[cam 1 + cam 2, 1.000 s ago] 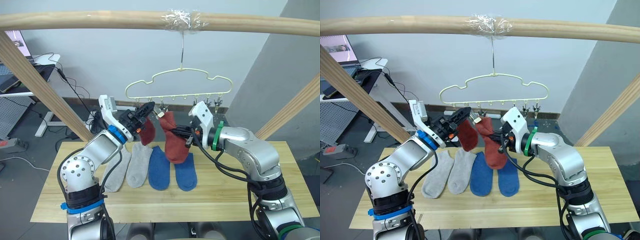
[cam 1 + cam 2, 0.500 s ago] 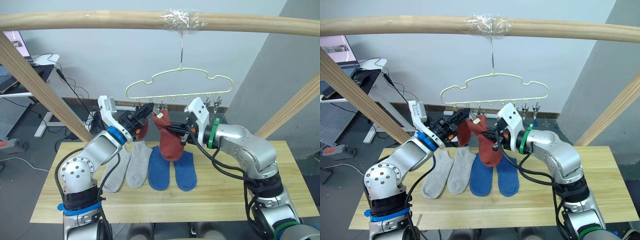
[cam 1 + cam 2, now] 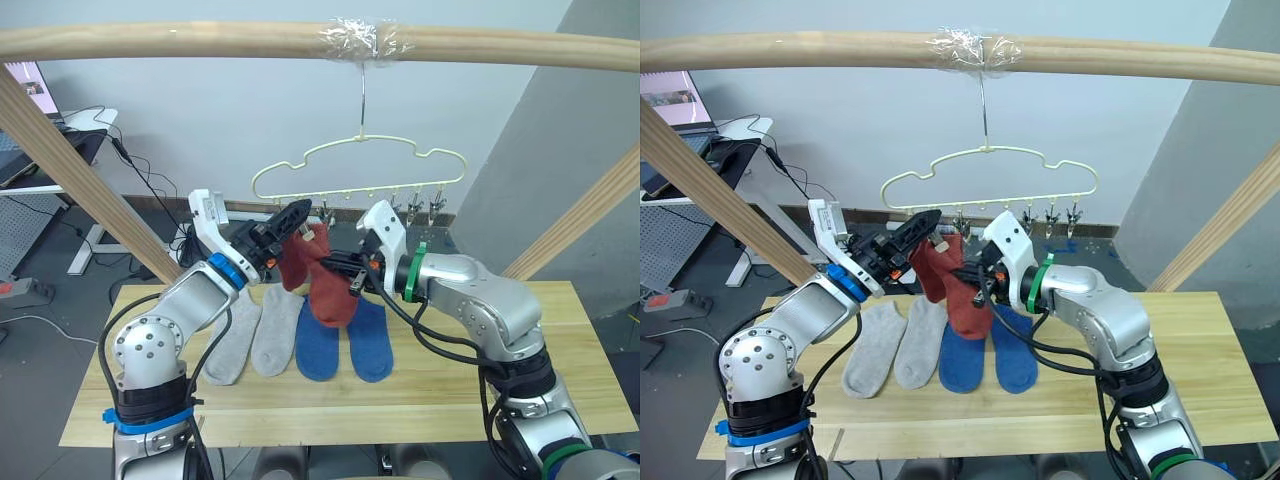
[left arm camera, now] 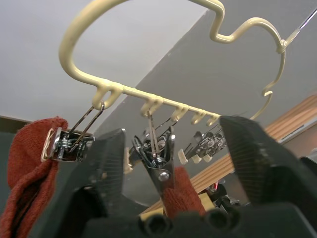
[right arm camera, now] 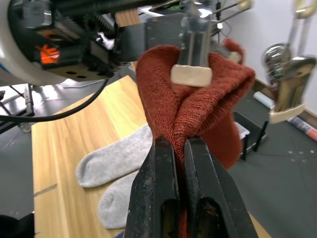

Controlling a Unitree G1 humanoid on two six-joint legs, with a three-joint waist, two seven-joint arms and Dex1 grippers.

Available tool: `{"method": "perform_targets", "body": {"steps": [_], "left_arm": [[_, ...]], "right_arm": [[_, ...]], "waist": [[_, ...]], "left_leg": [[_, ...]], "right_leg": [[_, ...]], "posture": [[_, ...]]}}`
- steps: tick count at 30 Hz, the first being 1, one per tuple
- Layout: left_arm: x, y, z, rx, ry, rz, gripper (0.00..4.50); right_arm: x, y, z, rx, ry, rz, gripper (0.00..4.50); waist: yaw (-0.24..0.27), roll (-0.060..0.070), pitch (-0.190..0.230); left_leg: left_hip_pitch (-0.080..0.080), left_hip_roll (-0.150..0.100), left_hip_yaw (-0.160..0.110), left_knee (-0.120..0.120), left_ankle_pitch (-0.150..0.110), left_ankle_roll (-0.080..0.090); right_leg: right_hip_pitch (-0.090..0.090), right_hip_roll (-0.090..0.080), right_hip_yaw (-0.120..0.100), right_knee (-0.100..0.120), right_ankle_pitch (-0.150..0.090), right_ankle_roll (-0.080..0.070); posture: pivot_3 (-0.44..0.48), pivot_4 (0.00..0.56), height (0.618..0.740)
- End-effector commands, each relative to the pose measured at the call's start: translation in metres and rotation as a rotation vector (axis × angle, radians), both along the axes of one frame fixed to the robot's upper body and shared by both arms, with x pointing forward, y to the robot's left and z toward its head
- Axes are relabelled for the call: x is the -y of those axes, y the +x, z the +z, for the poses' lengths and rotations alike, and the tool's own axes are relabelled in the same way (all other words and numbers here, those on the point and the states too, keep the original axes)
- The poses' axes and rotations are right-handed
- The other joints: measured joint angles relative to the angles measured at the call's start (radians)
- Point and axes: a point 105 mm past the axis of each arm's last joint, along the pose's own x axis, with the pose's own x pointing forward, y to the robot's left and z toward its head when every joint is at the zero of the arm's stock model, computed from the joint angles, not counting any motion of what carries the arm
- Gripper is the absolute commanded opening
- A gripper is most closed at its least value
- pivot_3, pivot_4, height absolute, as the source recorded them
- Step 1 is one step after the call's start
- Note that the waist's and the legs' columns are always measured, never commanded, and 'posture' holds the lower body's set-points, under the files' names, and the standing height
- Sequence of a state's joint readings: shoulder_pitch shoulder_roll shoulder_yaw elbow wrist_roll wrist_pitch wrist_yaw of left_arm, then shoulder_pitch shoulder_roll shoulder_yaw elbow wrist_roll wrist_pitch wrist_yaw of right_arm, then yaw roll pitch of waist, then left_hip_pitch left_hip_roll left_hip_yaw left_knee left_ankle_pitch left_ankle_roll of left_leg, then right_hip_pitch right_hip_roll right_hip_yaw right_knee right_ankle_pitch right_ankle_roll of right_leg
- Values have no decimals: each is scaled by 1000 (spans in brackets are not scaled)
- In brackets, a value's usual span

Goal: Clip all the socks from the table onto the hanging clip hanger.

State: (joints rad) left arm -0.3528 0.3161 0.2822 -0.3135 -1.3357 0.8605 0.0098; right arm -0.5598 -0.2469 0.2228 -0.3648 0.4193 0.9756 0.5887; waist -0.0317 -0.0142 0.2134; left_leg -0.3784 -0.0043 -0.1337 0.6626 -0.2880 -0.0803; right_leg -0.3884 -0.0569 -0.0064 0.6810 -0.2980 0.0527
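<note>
Two rust socks (image 3: 322, 283), four flat (image 3: 300, 335).

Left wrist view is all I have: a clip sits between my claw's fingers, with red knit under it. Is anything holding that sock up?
Observer: Yes. The right claw is shut on the red sock, pinching it just below the clip.
Operator: How many socks are on the table?
Observer: Four lie flat on the table, side by side: two grey socks and two blue socks.
</note>
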Motion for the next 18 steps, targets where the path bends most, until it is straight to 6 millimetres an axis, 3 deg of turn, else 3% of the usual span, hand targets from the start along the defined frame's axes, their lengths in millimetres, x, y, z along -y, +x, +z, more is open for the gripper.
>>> {"method": "perform_targets", "body": {"steps": [1, 7, 8, 14, 18], "left_arm": [[-3, -5, 5, 54, 50, 6, 4471], [-2, -6, 1, 97, 139, 27, 4471], [-2, -6, 1, 100, 136, 29, 4500], [-10, -9, -4, 95, 185, 53, 4500], [-20, -8, -18, 52, 314, 86, 4500]], "right_arm": [[-8, -7, -6, -41, 40, 43, 0], [-13, 2, -20, -97, 75, 34, 0], [-14, 3, -20, -103, 85, 35, 589], [-9, 7, -26, -114, 82, 18, 2549], [3, 7, -32, -118, 63, -10, 3923]], "waist": [[0, 0, 0], [0, 0, 0], [0, 0, 0], [0, 0, 0], [0, 0, 0]], "left_leg": [[0, 0, 0, 0, 0, 0], [0, 0, 0, 0, 0, 0], [0, 0, 0, 0, 0, 0], [0, 0, 0, -1, 0, 0], [0, 0, 0, -1, 0, 1]], "right_leg": [[0, 0, 0, 0, 0, 0], [0, 0, 0, 0, 0, 0], [0, 0, 0, 0, 0, 0], [0, 0, 0, 0, 0, 0], [0, 0, 0, 0, 0, 0]], "posture": [[1, 189, 740], [9, 191, 740], [9, 191, 740], [15, 190, 740], [14, 191, 740]]}}
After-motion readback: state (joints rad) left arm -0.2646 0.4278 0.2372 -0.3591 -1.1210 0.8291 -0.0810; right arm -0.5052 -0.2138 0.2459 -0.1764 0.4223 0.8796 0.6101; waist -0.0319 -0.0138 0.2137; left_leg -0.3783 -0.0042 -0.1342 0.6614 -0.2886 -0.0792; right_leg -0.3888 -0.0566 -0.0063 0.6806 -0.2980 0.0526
